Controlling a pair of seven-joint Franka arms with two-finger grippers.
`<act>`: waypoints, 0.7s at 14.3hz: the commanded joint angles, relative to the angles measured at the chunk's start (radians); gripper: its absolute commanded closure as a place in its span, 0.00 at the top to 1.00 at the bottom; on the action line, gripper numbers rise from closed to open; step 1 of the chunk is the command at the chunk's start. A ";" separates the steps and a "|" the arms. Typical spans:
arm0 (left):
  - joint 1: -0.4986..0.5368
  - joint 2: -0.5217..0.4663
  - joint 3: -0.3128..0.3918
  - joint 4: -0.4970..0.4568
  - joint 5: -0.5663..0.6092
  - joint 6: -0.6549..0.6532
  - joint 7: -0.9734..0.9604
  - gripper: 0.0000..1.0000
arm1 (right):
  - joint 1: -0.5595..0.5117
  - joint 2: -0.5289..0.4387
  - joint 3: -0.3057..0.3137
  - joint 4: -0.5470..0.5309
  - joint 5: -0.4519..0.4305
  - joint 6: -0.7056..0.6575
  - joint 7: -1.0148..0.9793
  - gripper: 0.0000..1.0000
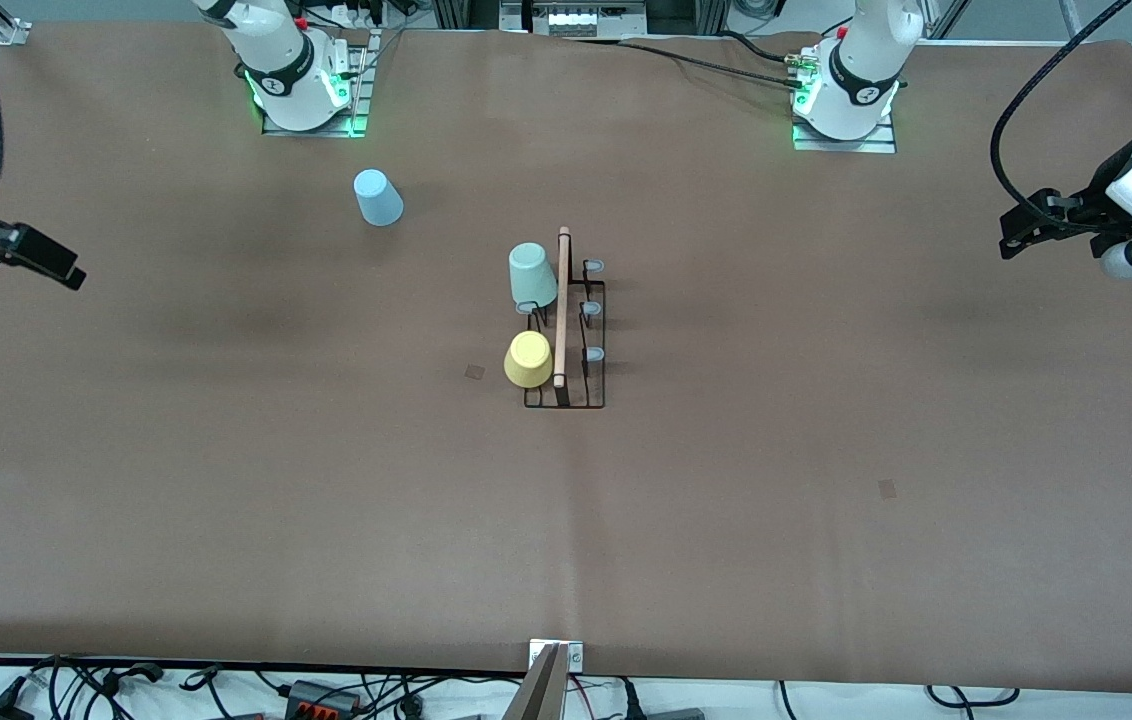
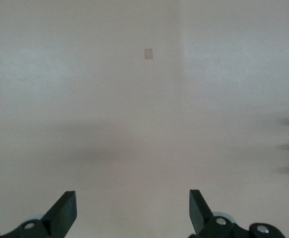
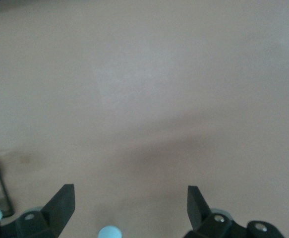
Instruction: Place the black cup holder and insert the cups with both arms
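Standing mid-table, black cup holder [image 1: 566, 330] carries pale green cup [image 1: 532, 275] and yellow cup [image 1: 528, 359] on its pegs; light blue cup [image 1: 378, 197] sits on table [image 1: 826, 450] nearer right arm's base. Left gripper [image 2: 133, 210] and right gripper [image 3: 130, 208] both spread wide, empty, waiting over table ends.

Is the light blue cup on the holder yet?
No. The light blue cup stands upside down on the table, apart from the black cup holder.

Black cup holder [image 1: 566, 335] mid-table, green cup [image 1: 532, 275] and yellow cup [image 1: 528, 359] on pegs, blue cup [image 1: 378, 197] apart, upside down.
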 commanded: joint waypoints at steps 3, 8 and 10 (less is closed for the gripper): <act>-0.001 -0.007 0.008 0.011 -0.011 -0.018 0.027 1.00 | -0.008 -0.003 -0.025 -0.017 0.042 -0.029 -0.141 1.00; -0.001 -0.007 0.008 0.011 -0.011 -0.018 0.029 1.00 | 0.086 -0.003 -0.114 -0.017 0.025 -0.011 -0.136 1.00; -0.001 -0.007 0.008 0.011 -0.011 -0.018 0.029 1.00 | 0.074 -0.003 -0.097 -0.019 0.021 0.003 -0.136 1.00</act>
